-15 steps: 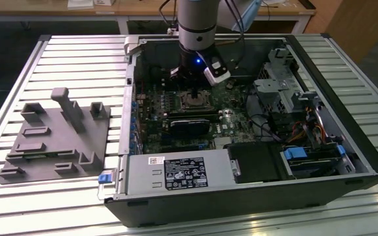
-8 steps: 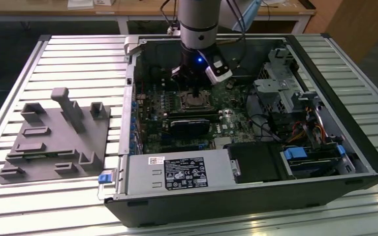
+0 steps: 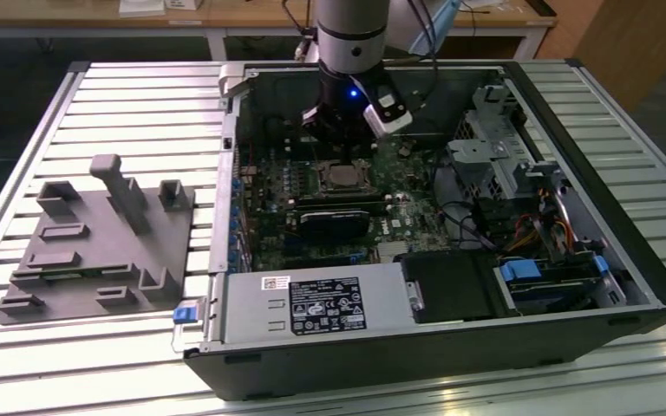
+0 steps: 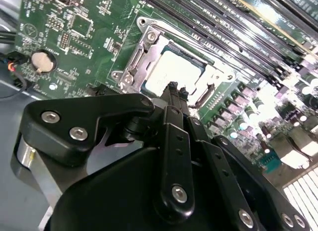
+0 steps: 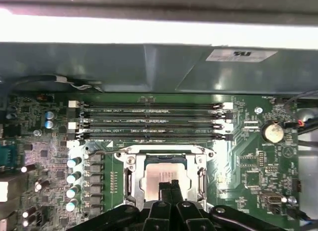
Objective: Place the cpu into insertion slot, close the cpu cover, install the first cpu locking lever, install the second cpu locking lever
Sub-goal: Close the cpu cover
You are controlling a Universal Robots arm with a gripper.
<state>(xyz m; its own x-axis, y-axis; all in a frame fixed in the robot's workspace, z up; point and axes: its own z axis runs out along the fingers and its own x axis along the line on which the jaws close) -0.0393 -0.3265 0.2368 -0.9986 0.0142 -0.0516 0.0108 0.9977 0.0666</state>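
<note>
The cpu [image 3: 342, 178] lies flat in the insertion slot [image 3: 320, 178] on the green board; its pale metal face [image 5: 161, 174] shows in both wrist views [image 4: 171, 69]. The silvery cpu cover [image 5: 166, 155] lies down around it as a frame [image 4: 144, 44], and the chip shows through its window. A thin wire lever [image 5: 119, 152] runs along the frame's edge; I cannot tell whether it is latched. My gripper [image 3: 339, 146] hangs just above the socket, with its black fingertips [image 4: 174, 89] pressed together over the chip's near edge. The gripper [image 5: 169, 185] is shut and holds nothing.
Memory slots [image 5: 154, 121] run beside the socket, and a row of capacitors [image 5: 73, 184] stands on another side. A black card [image 3: 336, 221] lies in front of the socket. Power supply [image 3: 310, 308], drive cage [image 3: 495, 147] and case walls close the space in. A grey fixture plate [image 3: 96, 247] sits outside.
</note>
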